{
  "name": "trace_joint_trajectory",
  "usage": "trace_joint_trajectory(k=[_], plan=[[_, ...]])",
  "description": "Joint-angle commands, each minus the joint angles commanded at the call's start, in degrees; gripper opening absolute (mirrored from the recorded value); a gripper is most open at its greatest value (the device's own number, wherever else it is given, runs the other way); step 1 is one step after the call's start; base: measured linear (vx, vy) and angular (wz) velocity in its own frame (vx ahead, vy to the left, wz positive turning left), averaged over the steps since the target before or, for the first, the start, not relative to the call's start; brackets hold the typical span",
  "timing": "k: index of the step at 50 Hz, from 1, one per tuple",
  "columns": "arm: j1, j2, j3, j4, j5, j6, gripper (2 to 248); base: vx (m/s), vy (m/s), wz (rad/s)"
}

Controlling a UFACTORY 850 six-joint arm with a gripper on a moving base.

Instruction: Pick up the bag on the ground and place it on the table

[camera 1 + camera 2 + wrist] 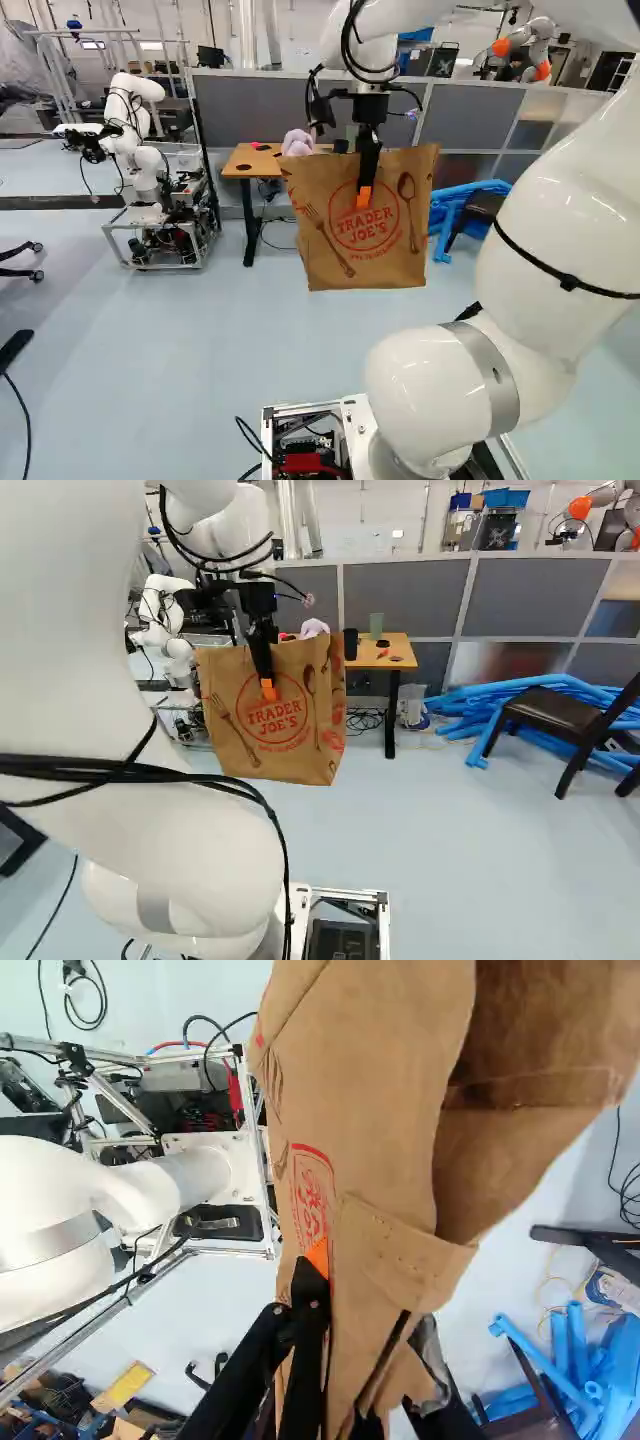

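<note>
1. The end effector [364, 193] is grasping the Trader Joe's paper grocery bag [335, 240], one finger on its printed face, the other apparently inside the open mouth.
2. The bag hangs upright, seemingly off the floor [200, 350], its broad printed face towards the base and its long axis roughly vertical.
3. The wooden-topped bench [400, 646] is on the far side of the bag: past its left edge in the left base view, past its right edge in the right base view. The coming move is mostly a lift.
4. The bag's bottom looks lower than the benchtop; I judge it needs more lift first, or it may catch the near edge.
5. A black tumbler [350, 644], a green cup [376, 625] and a pale pink plush item [297, 142] stand on the bench and could be knocked.
</note>
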Motion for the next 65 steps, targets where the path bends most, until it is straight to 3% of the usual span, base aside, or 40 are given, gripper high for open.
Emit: trace_joint_trajectory(k=[65], plan=[[-0.45,-0.60,-14.54,0.00,-1.89,0.00,21,0.000,0.000,0.000]])
